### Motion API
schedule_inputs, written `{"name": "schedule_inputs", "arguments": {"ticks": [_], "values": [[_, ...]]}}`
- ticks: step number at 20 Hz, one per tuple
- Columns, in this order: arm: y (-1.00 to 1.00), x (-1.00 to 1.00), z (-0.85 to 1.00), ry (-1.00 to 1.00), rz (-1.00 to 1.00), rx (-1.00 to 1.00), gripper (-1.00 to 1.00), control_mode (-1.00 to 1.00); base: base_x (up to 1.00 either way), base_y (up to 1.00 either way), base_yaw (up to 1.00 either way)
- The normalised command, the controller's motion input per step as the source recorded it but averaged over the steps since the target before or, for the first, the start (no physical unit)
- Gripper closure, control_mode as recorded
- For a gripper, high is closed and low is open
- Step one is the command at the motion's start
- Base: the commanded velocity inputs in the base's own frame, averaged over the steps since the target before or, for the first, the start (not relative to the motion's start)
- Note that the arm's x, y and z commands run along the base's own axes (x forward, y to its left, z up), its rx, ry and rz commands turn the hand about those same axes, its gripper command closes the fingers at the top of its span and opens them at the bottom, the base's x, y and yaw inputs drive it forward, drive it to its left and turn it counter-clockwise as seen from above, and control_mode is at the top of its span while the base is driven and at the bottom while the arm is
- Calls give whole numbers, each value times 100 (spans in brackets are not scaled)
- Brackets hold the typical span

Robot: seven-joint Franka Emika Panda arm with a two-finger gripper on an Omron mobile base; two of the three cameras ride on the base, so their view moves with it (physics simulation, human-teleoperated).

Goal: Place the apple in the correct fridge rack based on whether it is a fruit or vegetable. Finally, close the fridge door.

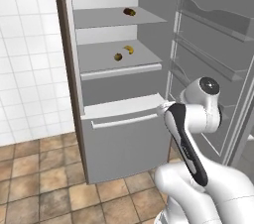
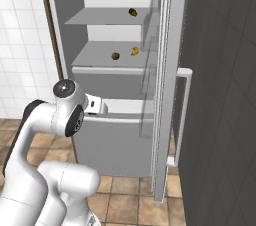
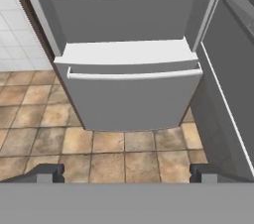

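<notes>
The Franka Panda arm (image 1: 198,119) is glossy white with rounded, bulbous links. A black band (image 1: 186,141) runs along one link, and a dark round joint cap (image 2: 64,88) has a pale centre. Two small dark fingertips (image 3: 47,172) are blocky.

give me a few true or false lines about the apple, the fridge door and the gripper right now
1. The apple lies on the lower fridge rack. True.
2. The fridge door is shut. False: it stands wide open.
3. The gripper holds the apple. False: its fingers are spread with nothing between them, over the floor before the drawer.
4. A banana shares the shelf with the apple. True.
5. The upper shelf is bare. False: a dark brown-orange item lies on it.
</notes>
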Motion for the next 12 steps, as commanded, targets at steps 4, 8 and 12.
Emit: {"name": "schedule_inputs", "arguments": {"ticks": [4,8,12], "values": [[-24,-21,0,-1,-4,0,-100,-100,0,0,0],[-50,-47,0,-4,-22,0,-100,-100,0,0,0],[-72,-26,-2,-5,-33,1,-100,-100,0,0,0]]}}
